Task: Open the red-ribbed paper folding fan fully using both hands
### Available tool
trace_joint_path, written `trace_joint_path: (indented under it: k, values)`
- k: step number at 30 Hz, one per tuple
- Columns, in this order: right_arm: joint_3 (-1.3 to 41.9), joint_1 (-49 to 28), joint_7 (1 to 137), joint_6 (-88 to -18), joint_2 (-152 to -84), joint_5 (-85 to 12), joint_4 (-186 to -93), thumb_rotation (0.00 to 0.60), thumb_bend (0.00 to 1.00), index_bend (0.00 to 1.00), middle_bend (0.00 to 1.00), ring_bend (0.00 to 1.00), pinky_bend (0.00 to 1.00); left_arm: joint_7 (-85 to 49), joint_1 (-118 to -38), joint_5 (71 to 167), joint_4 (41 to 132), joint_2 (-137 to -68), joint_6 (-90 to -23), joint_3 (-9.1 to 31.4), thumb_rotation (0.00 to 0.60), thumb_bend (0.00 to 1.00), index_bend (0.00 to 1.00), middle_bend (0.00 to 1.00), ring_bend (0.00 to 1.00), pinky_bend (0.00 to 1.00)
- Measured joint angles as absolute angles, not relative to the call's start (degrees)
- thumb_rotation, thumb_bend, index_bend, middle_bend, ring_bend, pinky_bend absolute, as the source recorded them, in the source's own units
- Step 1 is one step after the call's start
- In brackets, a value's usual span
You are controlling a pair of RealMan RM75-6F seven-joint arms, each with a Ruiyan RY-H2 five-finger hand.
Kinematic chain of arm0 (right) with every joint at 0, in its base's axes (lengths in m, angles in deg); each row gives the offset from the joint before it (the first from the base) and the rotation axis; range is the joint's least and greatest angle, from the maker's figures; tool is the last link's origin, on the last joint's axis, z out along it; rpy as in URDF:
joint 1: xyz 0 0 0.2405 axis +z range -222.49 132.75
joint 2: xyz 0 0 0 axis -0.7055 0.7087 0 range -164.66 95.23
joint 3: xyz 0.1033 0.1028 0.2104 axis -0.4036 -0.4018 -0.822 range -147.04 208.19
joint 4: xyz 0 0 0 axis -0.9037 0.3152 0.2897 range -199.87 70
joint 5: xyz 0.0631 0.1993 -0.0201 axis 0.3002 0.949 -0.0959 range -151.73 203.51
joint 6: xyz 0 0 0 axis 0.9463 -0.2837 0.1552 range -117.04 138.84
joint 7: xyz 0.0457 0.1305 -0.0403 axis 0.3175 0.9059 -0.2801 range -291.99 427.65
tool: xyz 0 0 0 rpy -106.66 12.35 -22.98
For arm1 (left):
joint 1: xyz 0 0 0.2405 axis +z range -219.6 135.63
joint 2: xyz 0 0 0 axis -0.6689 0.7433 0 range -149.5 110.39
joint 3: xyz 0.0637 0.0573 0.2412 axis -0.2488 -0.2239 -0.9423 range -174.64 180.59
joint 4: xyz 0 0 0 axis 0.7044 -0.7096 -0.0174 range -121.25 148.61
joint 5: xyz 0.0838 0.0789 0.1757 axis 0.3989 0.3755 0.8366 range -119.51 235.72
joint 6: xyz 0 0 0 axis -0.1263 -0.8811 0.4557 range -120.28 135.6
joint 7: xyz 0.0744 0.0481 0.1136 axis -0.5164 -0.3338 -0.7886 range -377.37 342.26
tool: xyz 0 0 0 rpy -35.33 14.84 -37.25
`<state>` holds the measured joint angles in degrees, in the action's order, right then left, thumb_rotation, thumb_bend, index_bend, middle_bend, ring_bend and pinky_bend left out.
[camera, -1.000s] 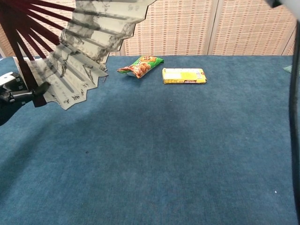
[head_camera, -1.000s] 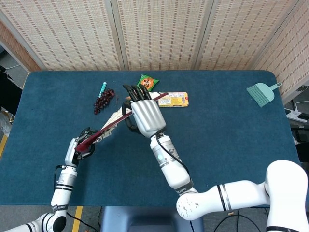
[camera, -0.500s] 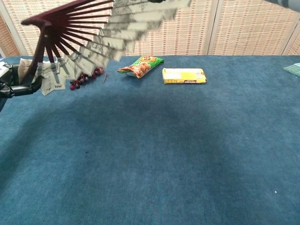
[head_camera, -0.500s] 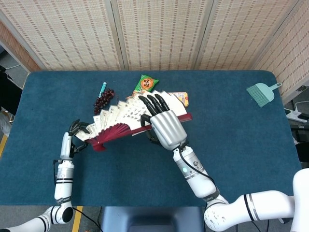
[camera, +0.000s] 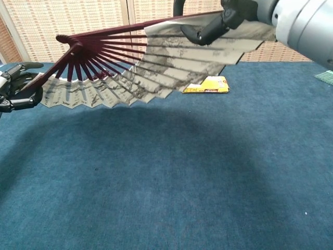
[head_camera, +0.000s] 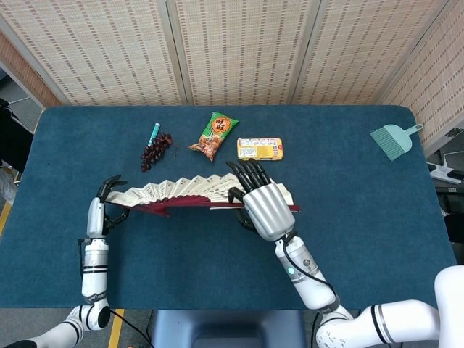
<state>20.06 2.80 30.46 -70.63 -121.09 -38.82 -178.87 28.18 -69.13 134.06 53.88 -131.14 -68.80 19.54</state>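
The paper fan [head_camera: 190,193] with dark red ribs [camera: 99,52] is spread wide and held above the blue table. Its printed paper [camera: 156,67] fills the upper chest view. My left hand [head_camera: 104,203] holds the fan's left outer rib; the same left hand [camera: 15,92] shows at the chest view's left edge. My right hand [head_camera: 264,206] grips the right outer rib from above, its dark fingers over the paper. The right hand [camera: 229,21] appears at the top of the chest view. The pivot [camera: 62,38] points up and left there.
Behind the fan lie a bunch of dark grapes [head_camera: 154,150], a teal pen [head_camera: 154,131], a green snack bag [head_camera: 214,135] and a yellow packet [head_camera: 259,148]. A teal hand brush [head_camera: 394,139] sits at the far right. The table edge [head_camera: 217,307] runs in front.
My right hand has swung right and toward me, pulling its rib away from the left hand. The fan has stayed widely spread.
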Motion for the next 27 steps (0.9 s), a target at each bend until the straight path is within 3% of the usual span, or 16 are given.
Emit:
trace_joint_path:
  k: [4, 10, 16, 27]
  values:
    - [23.6, 0.3, 31.1, -71.9, -123.0, -43.1, -176.7, 0.600, 0.51, 0.38, 0.05, 0.00, 0.00, 30.0, -69.3, 135.1, 48.5, -133.2, -68.9, 18.6, 0.600, 0.54, 0.10, 0.22, 0.08, 0.11]
    - [28.2, -3.4, 32.3, -73.0, -124.9, -49.1, -174.0, 0.600, 0.51, 0.19, 0.04, 0.00, 0.00, 31.2, -68.5, 137.6, 43.9, -134.1, -69.0, 15.1, 0.600, 0.53, 0.01, 0.15, 0.03, 0.10]
    - [32.5, -7.0, 32.2, -73.6, -124.6, -54.6, -174.3, 0.600, 0.51, 0.14, 0.03, 0.00, 0.00, 29.0, -67.6, 139.2, 39.7, -134.8, -68.6, 12.7, 0.600, 0.49, 0.00, 0.00, 0.00, 0.06]
    - [40.5, -13.6, 28.5, -72.5, -121.0, -61.0, -174.9, 0.600, 0.51, 0.06, 0.00, 0.00, 0.00, 15.6, -65.9, 144.5, 29.2, -135.3, -64.5, 4.8, 0.600, 0.47, 0.00, 0.00, 0.00, 0.01]
